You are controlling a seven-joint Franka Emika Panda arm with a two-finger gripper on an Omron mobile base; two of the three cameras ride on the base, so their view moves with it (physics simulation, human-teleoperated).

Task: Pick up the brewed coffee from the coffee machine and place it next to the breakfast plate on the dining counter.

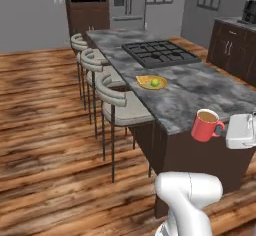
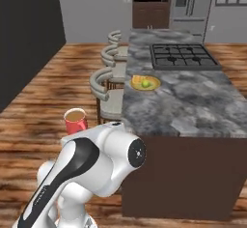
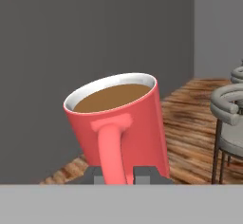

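Beside dining counter (image 1: pixel 200 87), gripper (image 3: pixel 117 174) clamps tilted mug (image 3: pixel 118 123) (by handle).

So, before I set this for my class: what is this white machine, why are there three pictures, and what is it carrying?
It is a white robot arm on a driving base, in a computer-drawn kitchen. Two pictures come from cameras on the base, behind the arm to its left and right, so they show the same scene from two sides. The third comes from a camera on the hand, looking along the claw.

The claw is shut on the handle of a red mug full of brown coffee, tilted in the hand view. The mug is in the air beside the near end of the long marbled counter, not on it.

On the counter lie a black gas cooktop and a yellow plate with a green fruit and a waffle-like piece. Stools line one side.
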